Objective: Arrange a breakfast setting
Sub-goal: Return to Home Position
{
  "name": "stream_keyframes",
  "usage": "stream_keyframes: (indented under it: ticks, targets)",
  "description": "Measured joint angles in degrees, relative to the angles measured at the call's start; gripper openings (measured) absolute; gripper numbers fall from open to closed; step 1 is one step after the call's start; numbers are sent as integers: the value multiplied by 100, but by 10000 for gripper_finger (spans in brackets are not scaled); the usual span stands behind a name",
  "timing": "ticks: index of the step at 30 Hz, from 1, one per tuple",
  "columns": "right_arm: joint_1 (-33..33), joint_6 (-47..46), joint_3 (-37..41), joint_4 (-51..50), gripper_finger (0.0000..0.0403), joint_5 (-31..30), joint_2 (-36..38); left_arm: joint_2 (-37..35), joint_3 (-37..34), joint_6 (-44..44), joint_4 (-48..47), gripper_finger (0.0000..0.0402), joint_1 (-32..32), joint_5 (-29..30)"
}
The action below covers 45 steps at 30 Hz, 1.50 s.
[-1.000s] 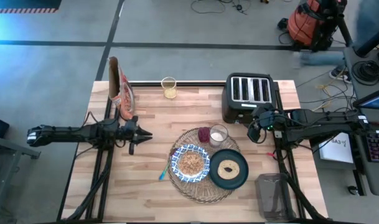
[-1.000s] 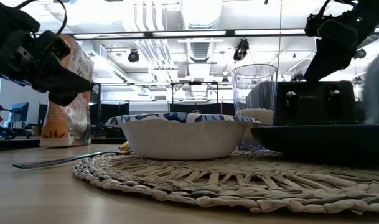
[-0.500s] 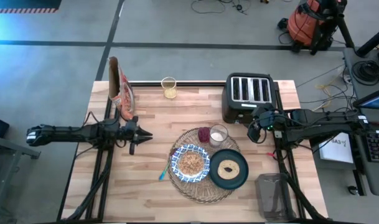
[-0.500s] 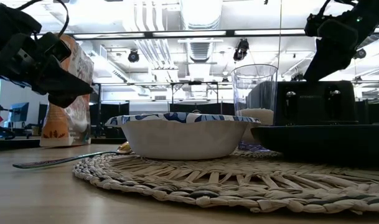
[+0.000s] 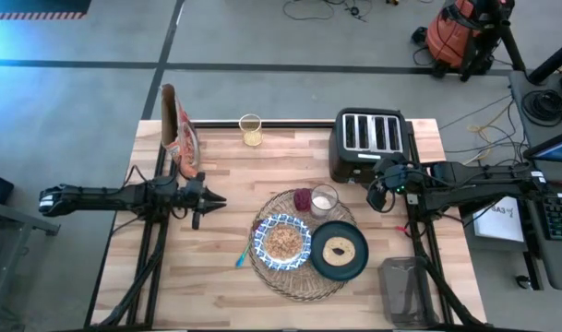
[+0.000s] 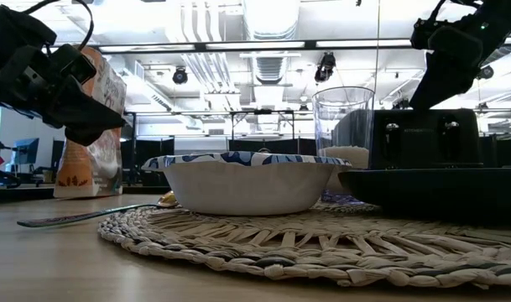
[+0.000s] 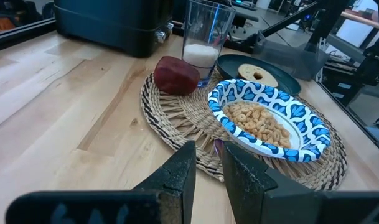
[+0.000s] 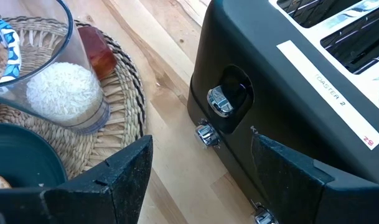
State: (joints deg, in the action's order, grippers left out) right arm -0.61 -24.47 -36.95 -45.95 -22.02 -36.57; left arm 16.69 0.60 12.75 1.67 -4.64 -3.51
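**Floor:** Where is the setting on your overhead feed?

**Operator:** Lower centre of the frame. I see the straw placemat (image 5: 282, 204) flat on the table (image 5: 216, 277). The blue-and-white bowl (image 5: 260, 235), with cereal (image 5: 282, 243) in it, sits on the mat's left half. The teal plate (image 5: 358, 262) is at the lower right, close against the bowl, and its rim reaches past the weave. A ring-shaped bread (image 5: 329, 251) lies on it. The glass (image 5: 324, 199), with something white in the bottom, stands at the mat's upper edge. A red apple (image 5: 303, 199) is just to its left.

**Floor:** And the spoon?

**Operator:** The spoon (image 5: 241, 255) lies across the mat's left edge, beside the bowl.

**Floor:** Where are the arms?

**Operator:** The left arm (image 5: 124, 196) stretches across the left middle of the frame, pointing right, well apart from the mat. On my left wrist feed the left jaws are only a sliver apart and carry nothing. The right arm (image 5: 465, 180) comes in from the right middle. The right jaws are spread wide and empty, just below the toaster (image 5: 369, 143) and near the glass.

**Floor:** Anything else on the table?

**Operator:** A cereal bag (image 5: 181, 138) stands at the table's upper left. A second small glass (image 5: 251, 130) with something yellowish is at the top edge, and a clear container (image 5: 405, 290) is at the lower right corner.
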Motion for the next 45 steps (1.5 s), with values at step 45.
stream_keyframes:
  ticks: [45]
  targets:
    - [-17, 3331, 3125, 5829, 260, 1769, 3621, 24, 0, -1, 4, 61, 2, 2]
